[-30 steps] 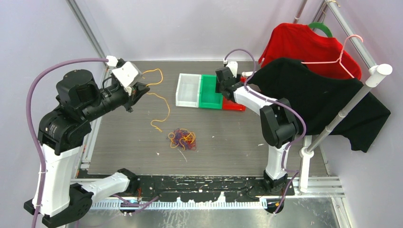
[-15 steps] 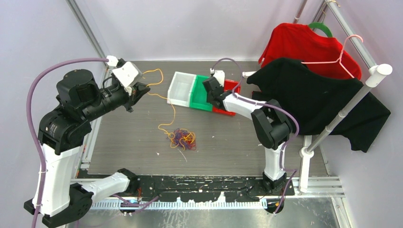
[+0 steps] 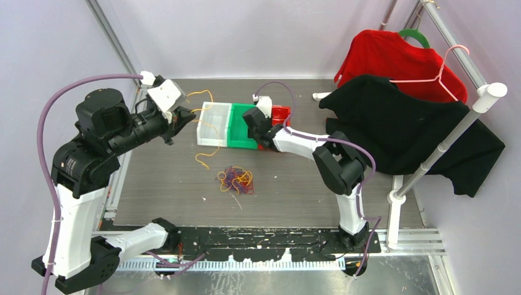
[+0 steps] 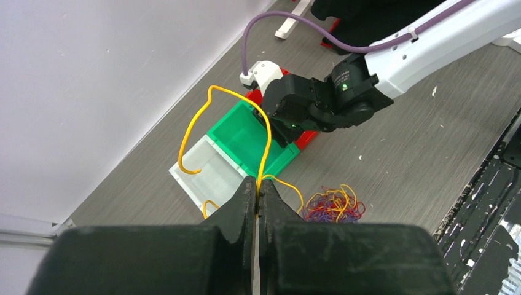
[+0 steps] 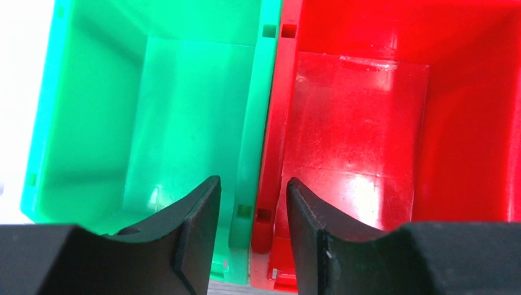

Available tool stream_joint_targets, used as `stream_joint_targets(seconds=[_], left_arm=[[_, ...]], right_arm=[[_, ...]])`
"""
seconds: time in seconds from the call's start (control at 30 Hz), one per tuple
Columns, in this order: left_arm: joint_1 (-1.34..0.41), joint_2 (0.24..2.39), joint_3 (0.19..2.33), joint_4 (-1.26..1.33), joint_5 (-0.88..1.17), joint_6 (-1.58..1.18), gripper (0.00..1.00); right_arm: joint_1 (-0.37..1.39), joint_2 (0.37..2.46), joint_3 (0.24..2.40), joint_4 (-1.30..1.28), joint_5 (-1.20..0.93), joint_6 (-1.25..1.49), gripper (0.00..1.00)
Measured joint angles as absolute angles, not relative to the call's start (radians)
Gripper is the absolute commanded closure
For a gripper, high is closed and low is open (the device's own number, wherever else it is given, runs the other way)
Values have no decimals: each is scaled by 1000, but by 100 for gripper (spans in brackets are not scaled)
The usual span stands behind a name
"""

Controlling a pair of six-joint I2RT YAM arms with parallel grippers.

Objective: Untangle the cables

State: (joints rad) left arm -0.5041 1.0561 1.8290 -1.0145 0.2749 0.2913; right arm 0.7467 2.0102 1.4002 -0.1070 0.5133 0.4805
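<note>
The left wrist view shows the left gripper clamped on the yellow cable, with the tangled clump just ahead-right of it. The right wrist view shows the right gripper straddling the adjoining walls of the green bin and red bin; whether it grips them is unclear.

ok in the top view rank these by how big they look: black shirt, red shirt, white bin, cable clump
1. black shirt
2. red shirt, partly hidden behind the black one
3. white bin
4. cable clump
</note>
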Motion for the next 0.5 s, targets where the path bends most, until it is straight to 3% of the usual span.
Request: stream_joint_targets(seconds=[0.27,0.5], left_arm=[[-504,1073,1811,-1009,308,268,100],[-504,1139,1772,-960,376,226,100]], right_arm=[[749,1968,1406,-106,508,572,23],[730,1683,1309,-76,487,593,21]])
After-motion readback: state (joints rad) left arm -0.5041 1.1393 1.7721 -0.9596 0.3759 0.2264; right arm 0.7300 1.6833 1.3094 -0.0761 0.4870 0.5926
